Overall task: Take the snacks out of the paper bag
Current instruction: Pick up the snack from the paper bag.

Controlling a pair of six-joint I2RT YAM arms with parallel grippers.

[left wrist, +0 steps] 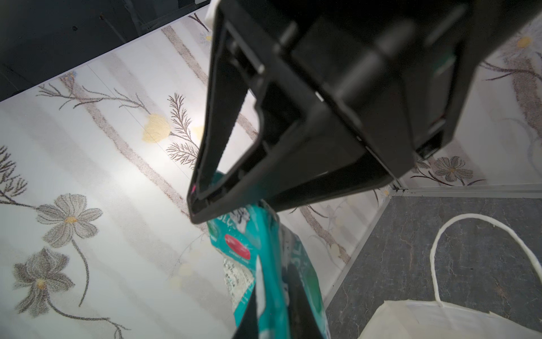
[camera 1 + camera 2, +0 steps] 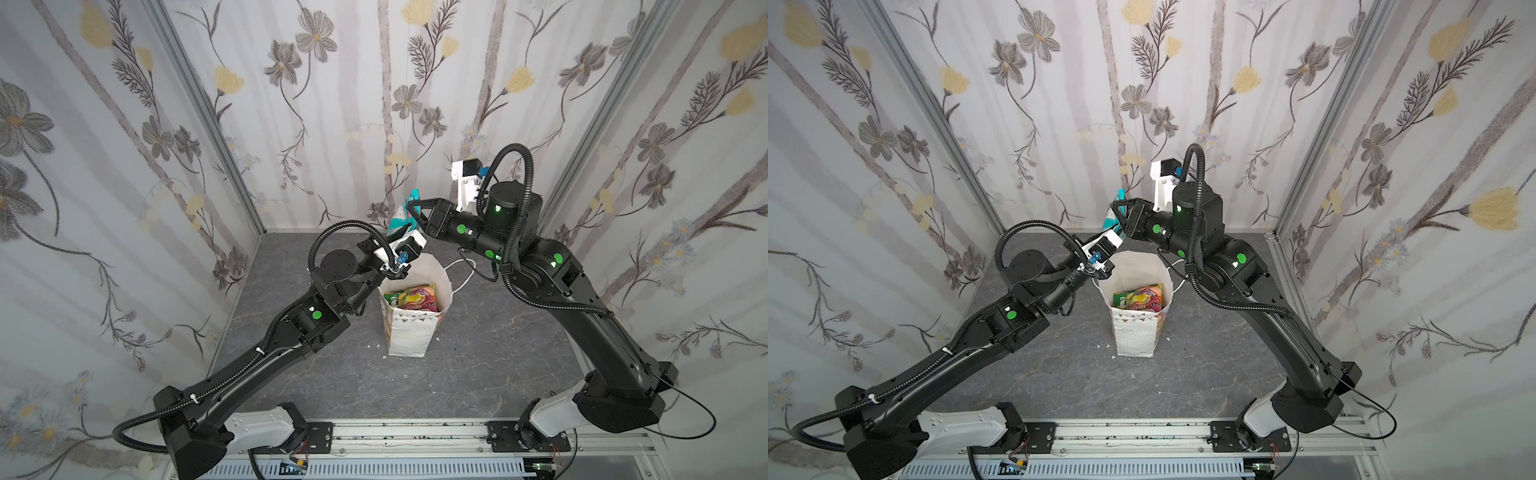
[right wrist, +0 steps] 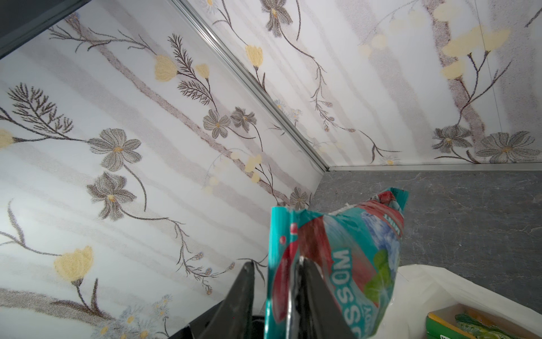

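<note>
Teal packet (image 2: 401,216) is out of the paper bag (image 2: 405,336) and in the air just above its far rim, between both tools. Left gripper (image 1: 274,305) is clamped on the packet near its lower end. Right gripper (image 3: 274,267) has its jaws parted around the packet, with one finger clear of the film in the right wrist view, so the load looks to sit with the left arm. Progress: one snack lifted out, none set down on the grey tabletop (image 2: 478,365) in either top view. Other snacks (image 2: 411,297), green-yellow and red-orange among them, lie low inside the bag; count not readable. Bag stands upright mid-table, mouth open, one cord handle (image 2: 461,274) flopped toward the right arm. Room: open table on every side of the bag, with patterned walls closing in behind and at both sides. Both wrists crowd the space over the rim, so a snag there could tip the bag.
</note>
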